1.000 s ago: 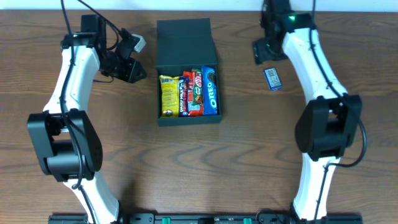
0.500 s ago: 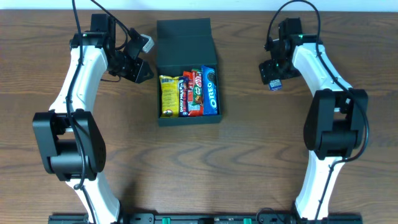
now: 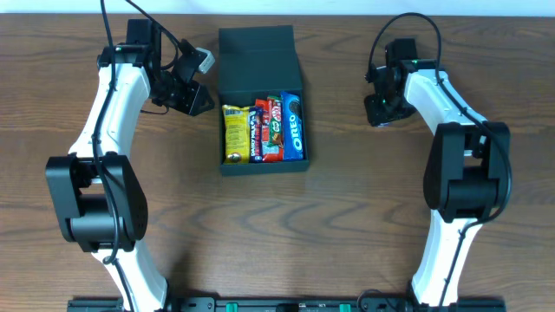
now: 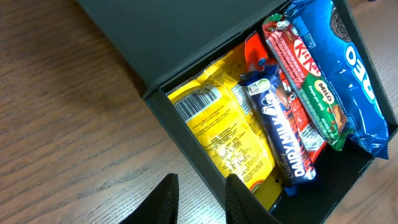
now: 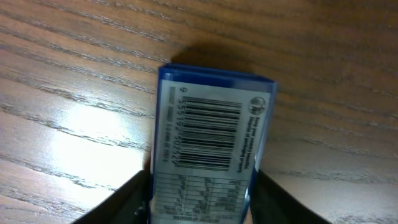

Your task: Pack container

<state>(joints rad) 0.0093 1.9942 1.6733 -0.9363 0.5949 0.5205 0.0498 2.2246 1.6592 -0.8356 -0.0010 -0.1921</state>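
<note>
Snack packets (image 3: pixel 264 130) are filling the container (image 3: pixel 257 52) wall to wall, and its open lid is blocking the far side. The left pincer (image 4: pixel 198 193) is hovering beside the left wall. Bare table (image 3: pixel 347 217) is lying all around, and the right pincer (image 3: pixel 380 111) is straddling a blue packet (image 5: pixel 211 137).

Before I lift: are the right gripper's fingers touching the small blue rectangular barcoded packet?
Cannot tell. Right wrist view: fingers of the right gripper flank the blue packet closely, but neither contact nor gap shows plainly.
</note>
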